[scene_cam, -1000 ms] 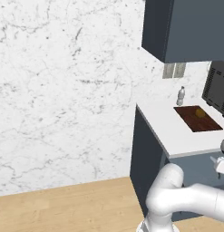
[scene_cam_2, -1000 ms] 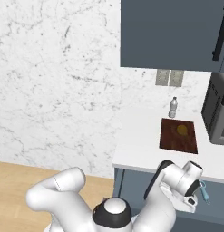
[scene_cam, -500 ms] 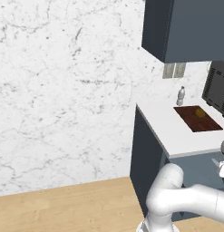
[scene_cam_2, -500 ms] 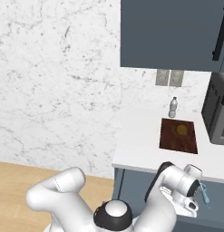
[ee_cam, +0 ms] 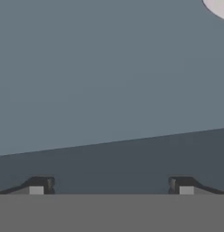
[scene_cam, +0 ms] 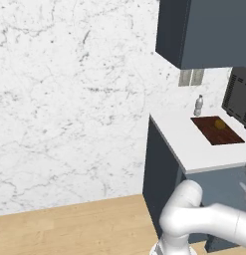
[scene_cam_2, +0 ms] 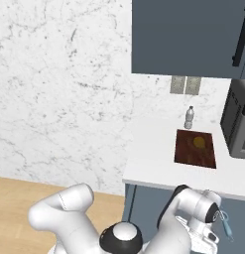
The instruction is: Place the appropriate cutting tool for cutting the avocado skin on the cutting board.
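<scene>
The pincer (ee_cam: 111,186) stands wide in the hand view, its two dark tips far apart near the bottom with nothing between them. Ahead of it are only flat grey-blue surfaces, a lighter one above a darker one, and a pale rounded patch in the top right corner that I cannot make out.

From the left base view, the white arm (scene_cam: 204,219) rises at the lower right, below the front edge of the white tabletop (scene_cam: 194,144). On the tabletop lies the dark reddish-brown board (scene_cam: 216,132), with the avocado (scene_cam: 220,124) sitting on its far end. A small clear bottle (scene_cam: 198,105) stands just behind the board, near the marble wall (scene_cam: 69,99). A dark cabinet (scene_cam: 204,30) hangs above, and a dark appliance (scene_cam: 239,97) shows at the right edge. Wooden floor (scene_cam: 69,224) runs below.

From the right base view, the arm (scene_cam_2: 64,213) curls from the lower left and its hand sits low, under the tabletop (scene_cam_2: 153,163) edge, in front of the dark cabinet face. The pincer (scene_cam_2: 213,235) is down at the lower right, beside a thin bluish thing I cannot identify. The board (scene_cam_2: 193,151) lies on the tabletop with the avocado (scene_cam_2: 199,142) on its far half and the bottle (scene_cam_2: 189,117) just behind it. I cannot spot the knife.
</scene>
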Available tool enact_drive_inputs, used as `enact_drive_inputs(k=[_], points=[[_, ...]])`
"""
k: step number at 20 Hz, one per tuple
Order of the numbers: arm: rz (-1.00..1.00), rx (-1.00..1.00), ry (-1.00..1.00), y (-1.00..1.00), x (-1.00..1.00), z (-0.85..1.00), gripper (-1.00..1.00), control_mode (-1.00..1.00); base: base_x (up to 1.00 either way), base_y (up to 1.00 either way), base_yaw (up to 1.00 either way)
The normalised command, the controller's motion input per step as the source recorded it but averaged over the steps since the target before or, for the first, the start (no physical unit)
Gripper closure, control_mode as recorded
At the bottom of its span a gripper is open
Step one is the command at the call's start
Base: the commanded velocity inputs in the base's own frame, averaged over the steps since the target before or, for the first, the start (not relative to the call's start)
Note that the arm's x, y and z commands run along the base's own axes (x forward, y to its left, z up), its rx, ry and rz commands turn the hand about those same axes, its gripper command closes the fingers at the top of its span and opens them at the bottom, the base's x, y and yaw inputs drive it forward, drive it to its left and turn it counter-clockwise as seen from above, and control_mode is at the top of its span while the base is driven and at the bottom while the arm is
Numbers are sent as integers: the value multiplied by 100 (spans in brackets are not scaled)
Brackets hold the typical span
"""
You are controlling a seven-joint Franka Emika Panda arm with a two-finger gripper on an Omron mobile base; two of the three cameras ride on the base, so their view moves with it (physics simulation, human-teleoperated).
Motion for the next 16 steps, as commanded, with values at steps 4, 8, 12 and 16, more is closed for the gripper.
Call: enact_drive_inputs(k=[4, 8, 12, 16], points=[[0, 0, 15, -4, -60, 0, -100, -100, 0, 0, 0], [0, 0, 0, -20, -29, 2, -100, -100, 0, 0, 0], [0, -1, -9, -31, 5, 20, -100, -100, 0, 0, 0], [0, -4, -12, -21, 29, 24, -100, -100, 0, 0, 0]])
